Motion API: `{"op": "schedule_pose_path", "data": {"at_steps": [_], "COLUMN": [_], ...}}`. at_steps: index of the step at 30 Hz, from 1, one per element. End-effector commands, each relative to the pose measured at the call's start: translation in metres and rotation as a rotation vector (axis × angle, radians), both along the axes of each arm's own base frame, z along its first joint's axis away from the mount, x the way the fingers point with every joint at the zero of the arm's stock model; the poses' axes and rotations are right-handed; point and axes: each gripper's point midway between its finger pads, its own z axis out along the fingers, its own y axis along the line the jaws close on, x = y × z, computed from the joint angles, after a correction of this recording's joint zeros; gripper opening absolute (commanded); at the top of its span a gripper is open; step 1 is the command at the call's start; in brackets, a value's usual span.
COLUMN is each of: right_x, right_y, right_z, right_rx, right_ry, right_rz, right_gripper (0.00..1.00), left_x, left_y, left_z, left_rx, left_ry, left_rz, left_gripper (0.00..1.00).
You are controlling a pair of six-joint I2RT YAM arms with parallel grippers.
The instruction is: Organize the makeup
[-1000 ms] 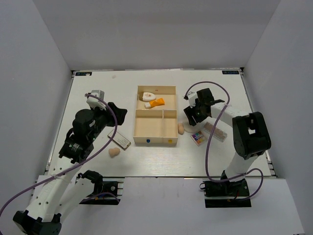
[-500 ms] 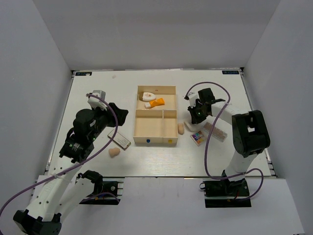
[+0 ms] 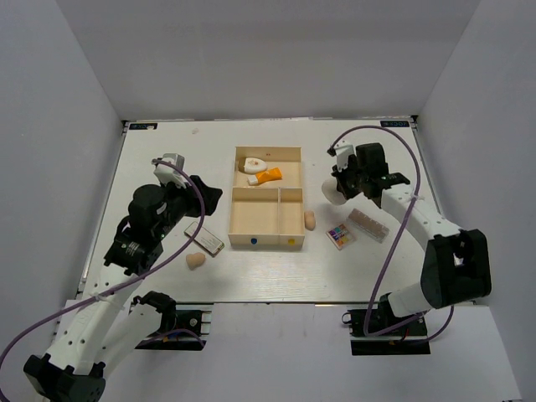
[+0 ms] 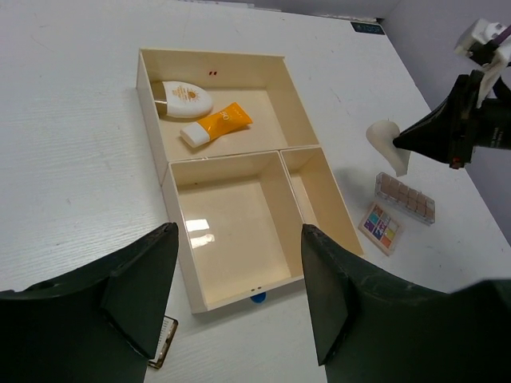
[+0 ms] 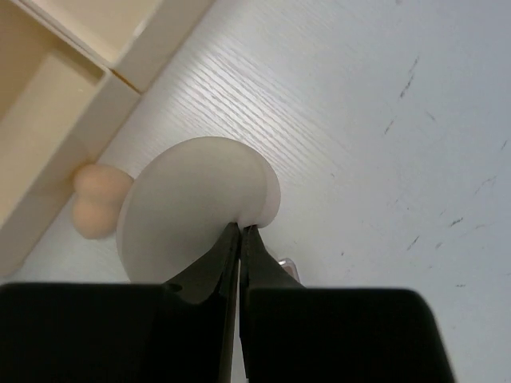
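My right gripper [image 3: 341, 186] [image 5: 241, 230] is shut on the edge of the round cream puff [image 3: 332, 191] [image 5: 192, 207] [image 4: 387, 140], holding it above the table right of the wooden box [image 3: 233, 201] [image 4: 164, 171]. The white teardrop piece [image 3: 251, 165] [image 4: 182, 98] and orange tube [image 3: 268, 176] [image 4: 217, 124] lie in the box's far compartment. One beige sponge [image 3: 310, 220] [image 5: 94, 209] rests by the box's right wall, another [image 3: 195, 260] near the left arm. The multicoloured palette [image 3: 339, 235] [image 4: 380, 227] and a beige-toned palette [image 3: 368, 224] [image 4: 406, 196] lie at the right. My left gripper [image 3: 205, 194] [image 4: 239, 231] hangs open left of the box, holding nothing.
A pale flat palette [image 3: 204, 239] [image 4: 162, 345] lies left of the box's front corner. The two near compartments of the box hold nothing. Grey walls close in the table on the left, right and back.
My right gripper closed on the cream puff and lifted it off the table, swinging up and toward the back. The left arm has barely moved.
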Motion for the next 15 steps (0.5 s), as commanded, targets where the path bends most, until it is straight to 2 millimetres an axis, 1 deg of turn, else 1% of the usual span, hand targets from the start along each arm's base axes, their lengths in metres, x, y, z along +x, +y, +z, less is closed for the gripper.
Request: {"op": "schedule_pose_path", "data": {"at_steps": [1, 2, 4, 5, 6, 7, 9, 11, 12, 14, 15], "right_x": [-0.004, -0.006, -0.014, -0.017, -0.021, -0.021, -0.027, -0.027, -0.029, -0.027, -0.03], "right_y": [0.025, 0.029, 0.046, 0.05, 0.06, 0.067, 0.08, 0.086, 0.094, 0.098, 0.105], "right_z": [0.028, 0.031, 0.037, 0.038, 0.037, 0.042, 0.041, 0.041, 0.039, 0.042, 0.04], "right_rx": [0.069, 0.078, 0.104, 0.108, 0.107, 0.11, 0.103, 0.091, 0.077, 0.067, 0.06], "right_ry": [-0.075, -0.077, -0.083, -0.078, -0.068, -0.079, -0.072, -0.081, -0.078, -0.091, -0.084], "right_rz": [0.095, 0.111, 0.174, 0.188, 0.22, 0.242, 0.288, 0.308, 0.326, 0.337, 0.355], "right_gripper": [0.0, 0.0, 0.0, 0.0, 0.0, 0.0, 0.0, 0.0, 0.0, 0.0, 0.0], "left_x": [-0.001, -0.001, 0.0, 0.0, 0.001, 0.001, 0.002, 0.002, 0.003, 0.003, 0.003], "left_y": [-0.004, -0.004, -0.004, -0.004, -0.005, -0.005, -0.005, -0.005, -0.005, -0.005, -0.005], "left_z": [0.002, 0.003, 0.001, 0.001, 0.0, -0.001, -0.003, -0.004, -0.004, -0.004, -0.005], "left_rx": [-0.009, -0.009, -0.007, -0.007, -0.004, -0.003, -0.002, 0.0, 0.002, 0.003, 0.003], "left_ry": [-0.01, -0.013, -0.009, -0.009, -0.004, -0.001, 0.004, 0.006, 0.009, 0.007, 0.008], "left_rz": [-0.02, -0.019, -0.019, -0.02, -0.021, -0.022, -0.02, -0.022, -0.021, -0.021, -0.021], "left_gripper": [0.73, 0.73, 0.73, 0.73, 0.73, 0.73, 0.72, 0.73, 0.73, 0.73, 0.72]}}
